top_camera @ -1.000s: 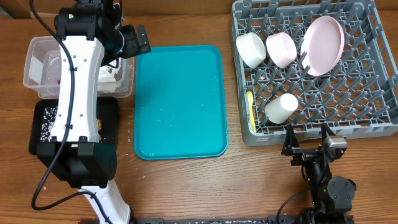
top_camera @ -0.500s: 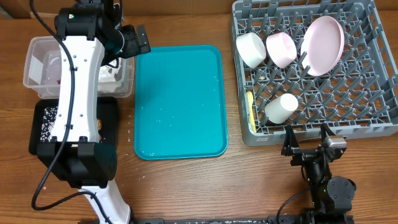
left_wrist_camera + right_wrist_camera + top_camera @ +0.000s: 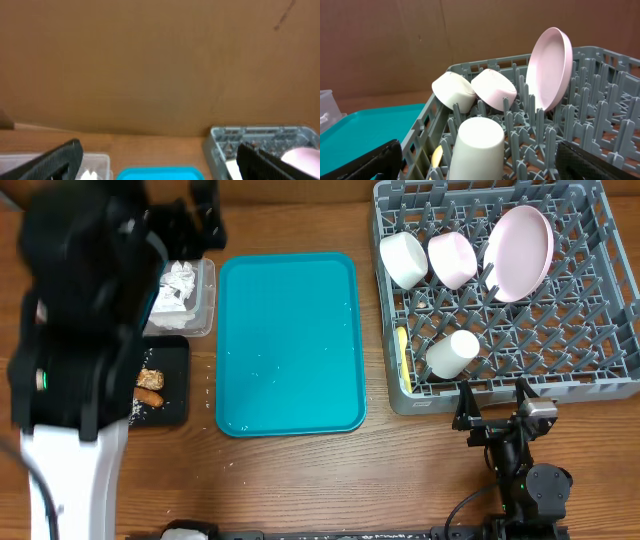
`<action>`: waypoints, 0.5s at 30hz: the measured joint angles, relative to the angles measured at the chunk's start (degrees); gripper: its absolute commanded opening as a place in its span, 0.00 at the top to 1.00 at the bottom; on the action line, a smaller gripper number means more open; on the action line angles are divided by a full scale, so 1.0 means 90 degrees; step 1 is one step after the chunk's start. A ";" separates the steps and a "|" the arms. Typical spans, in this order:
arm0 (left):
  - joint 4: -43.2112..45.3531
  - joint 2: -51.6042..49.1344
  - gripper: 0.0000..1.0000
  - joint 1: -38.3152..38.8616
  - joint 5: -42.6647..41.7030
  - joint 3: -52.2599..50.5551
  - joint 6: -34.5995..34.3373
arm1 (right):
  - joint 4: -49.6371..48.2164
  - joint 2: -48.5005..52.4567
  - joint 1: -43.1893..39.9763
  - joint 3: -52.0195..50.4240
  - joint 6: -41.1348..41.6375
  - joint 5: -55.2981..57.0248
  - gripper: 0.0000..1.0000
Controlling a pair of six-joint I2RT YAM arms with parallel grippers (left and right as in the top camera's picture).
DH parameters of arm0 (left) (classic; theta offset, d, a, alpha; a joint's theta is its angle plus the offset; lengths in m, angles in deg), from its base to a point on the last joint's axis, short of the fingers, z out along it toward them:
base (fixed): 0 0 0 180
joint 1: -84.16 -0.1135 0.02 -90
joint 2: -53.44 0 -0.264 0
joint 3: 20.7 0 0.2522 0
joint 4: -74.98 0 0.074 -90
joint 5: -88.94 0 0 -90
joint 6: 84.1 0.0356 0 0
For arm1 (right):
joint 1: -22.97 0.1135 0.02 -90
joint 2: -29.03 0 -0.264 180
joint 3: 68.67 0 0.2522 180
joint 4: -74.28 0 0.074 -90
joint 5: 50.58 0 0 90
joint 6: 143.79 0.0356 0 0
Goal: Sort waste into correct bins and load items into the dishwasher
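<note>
nearest me, the right arm (image 3: 530, 485) sits folded low at the near edge of the bench (image 3: 300, 480). the right gripper (image 3: 493, 408) lies level, aimed at the near wall of the grey dish rack (image 3: 590, 370) and just short of it. its jaws are spread wide with nothing between them.

the left arm (image 3: 75, 370) is lifted high over the left side of the bench, a big dark blur from above that hides most of what lies under it. the left gripper (image 3: 159, 150) points out flat toward the far wall, jaws wide and empty.

on the wood, the teal serving tray (image 3: 290, 340) lies in the middle, speckled with a few tiny bits. left of it, the black tray (image 3: 178, 405) holds the sausage (image 3: 150, 396) and the brown food chunk (image 3: 151, 378), with white rice grains (image 3: 136, 412) at the arm's edge. beyond it, a corner of the clear tub (image 3: 205, 305) shows, with the crumpled napkin (image 3: 178, 285) inside.

in the rack on the right, the pale yellow spoon (image 3: 402, 355) lies along the left edge, and the white cup (image 3: 452, 352) stands upside down beside it. farther back, the small white bowl (image 3: 404, 258) and the pink bowl (image 3: 452, 259) lean side by side among the pegs, and the pink plate (image 3: 519, 253) stands on edge to their right.

behind everything is a plain brown wall (image 3: 150, 65).
</note>
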 measured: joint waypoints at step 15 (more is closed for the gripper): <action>0.4189 0.4316 0.00 -0.0415 -0.0345 -0.7470 0.0073 | 0.0005 0.0000 0.0000 0.0000 0.0002 0.0000 0.00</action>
